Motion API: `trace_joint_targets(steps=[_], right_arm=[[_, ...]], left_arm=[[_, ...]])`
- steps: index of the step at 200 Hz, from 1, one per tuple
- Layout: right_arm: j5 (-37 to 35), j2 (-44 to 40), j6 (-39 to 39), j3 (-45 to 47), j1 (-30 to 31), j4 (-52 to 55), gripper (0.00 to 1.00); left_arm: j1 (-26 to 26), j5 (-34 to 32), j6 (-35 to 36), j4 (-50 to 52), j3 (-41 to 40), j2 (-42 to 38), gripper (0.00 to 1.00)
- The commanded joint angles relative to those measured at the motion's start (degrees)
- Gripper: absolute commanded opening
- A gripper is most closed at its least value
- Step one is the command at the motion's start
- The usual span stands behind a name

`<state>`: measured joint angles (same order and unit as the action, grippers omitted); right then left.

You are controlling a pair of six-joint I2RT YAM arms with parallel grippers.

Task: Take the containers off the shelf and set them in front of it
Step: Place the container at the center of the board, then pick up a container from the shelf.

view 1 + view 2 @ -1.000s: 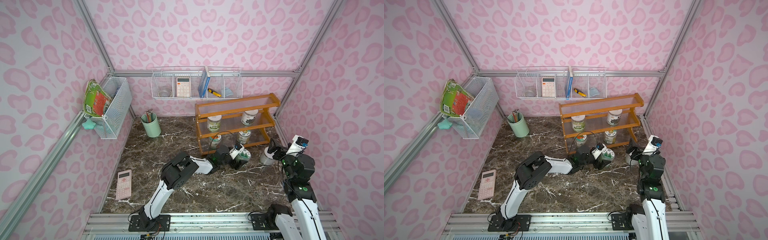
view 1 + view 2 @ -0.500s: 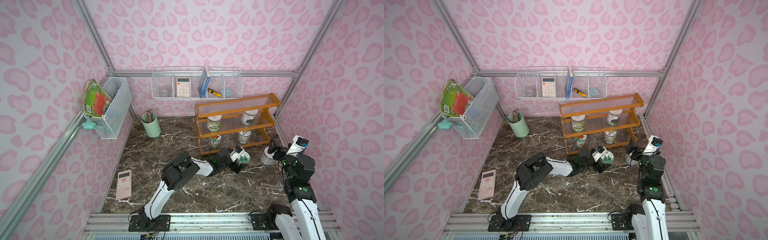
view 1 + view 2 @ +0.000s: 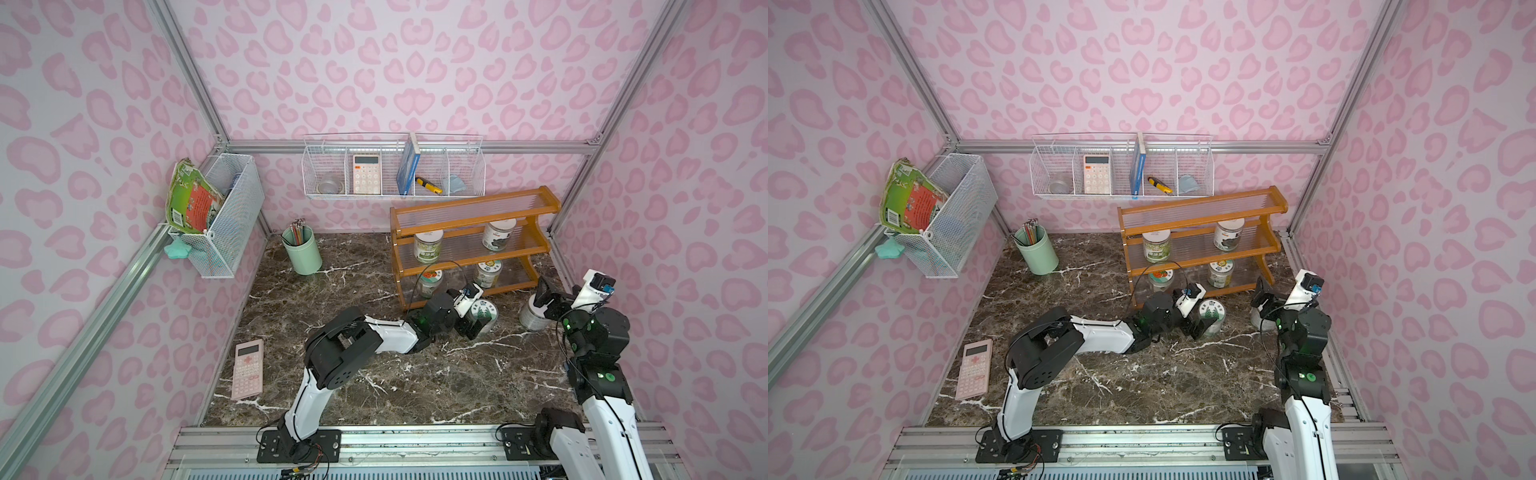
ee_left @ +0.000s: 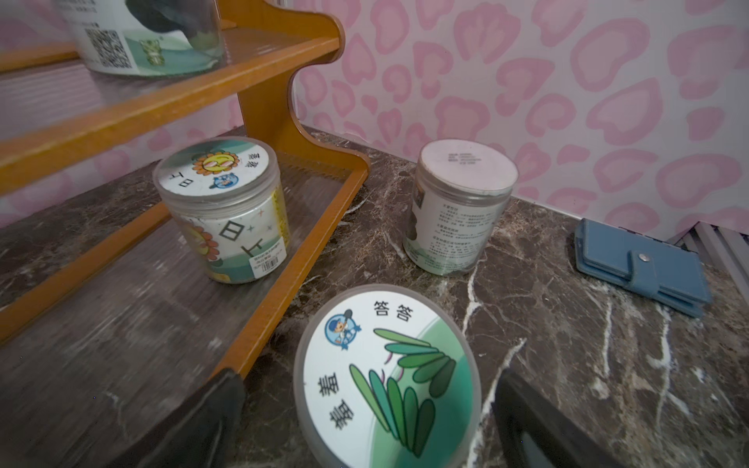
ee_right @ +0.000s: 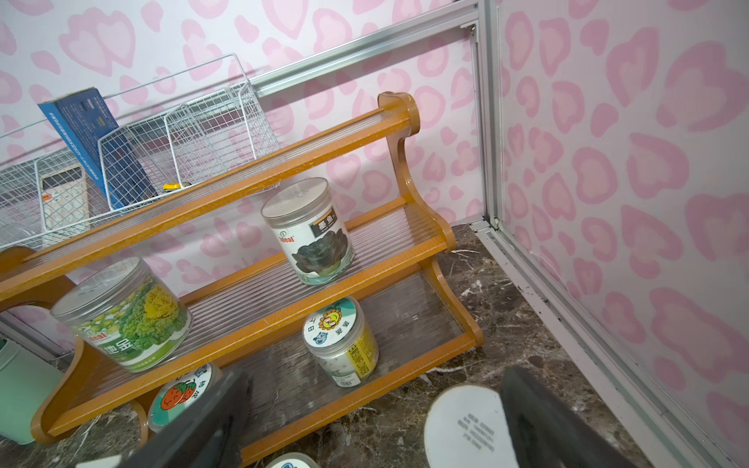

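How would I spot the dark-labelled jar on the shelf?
Find the orange wooden shelf; look at its middle tier. Of the two jars there, the dark-labelled jar stands nearer the side wall, showing blackish leaves where its neighbour shows bright green.

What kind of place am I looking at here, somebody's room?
Most likely a robot test booth staged like a home corner: pink patterned wall panels in a metal frame, two robot arms mounted at the front, and a wooden shelf of jars.

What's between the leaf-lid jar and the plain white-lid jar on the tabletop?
Nothing: bare marble tabletop between the leaf-lid jar and the white-lid jar, clearest in the left wrist view.
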<state>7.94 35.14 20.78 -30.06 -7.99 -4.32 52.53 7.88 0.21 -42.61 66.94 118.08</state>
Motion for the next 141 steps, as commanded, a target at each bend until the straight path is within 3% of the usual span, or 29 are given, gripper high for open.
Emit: trace_joint_targets(steps=[1,32,63,108,141], right_arm=[[1.40,0.24,0.61,-0.21,-0.01,-2.43,0.99],[4.40,1.43,0.82,-0.19,-0.01,-3.51,0.99],[10.08,4.15,0.52,-0.65,-0.01,-5.04,0.99],[13.75,5.82,0.13,-0.79,0.08,-6.10,0.99],[14.39,5.82,-0.16,-1.05,0.08,-5.89,0.99]], left_arm=[[0.10,-1.64,0.48,0.61,-1.46,-3.72,1.00],[0.11,-8.46,1.60,6.46,-1.22,-9.62,0.99],[0.11,-19.72,1.99,13.30,0.88,-13.40,0.99],[0.11,-44.78,-0.94,20.33,6.09,-14.20,0.99],[0.11,-51.23,-1.12,18.12,5.49,-15.07,0.99]])
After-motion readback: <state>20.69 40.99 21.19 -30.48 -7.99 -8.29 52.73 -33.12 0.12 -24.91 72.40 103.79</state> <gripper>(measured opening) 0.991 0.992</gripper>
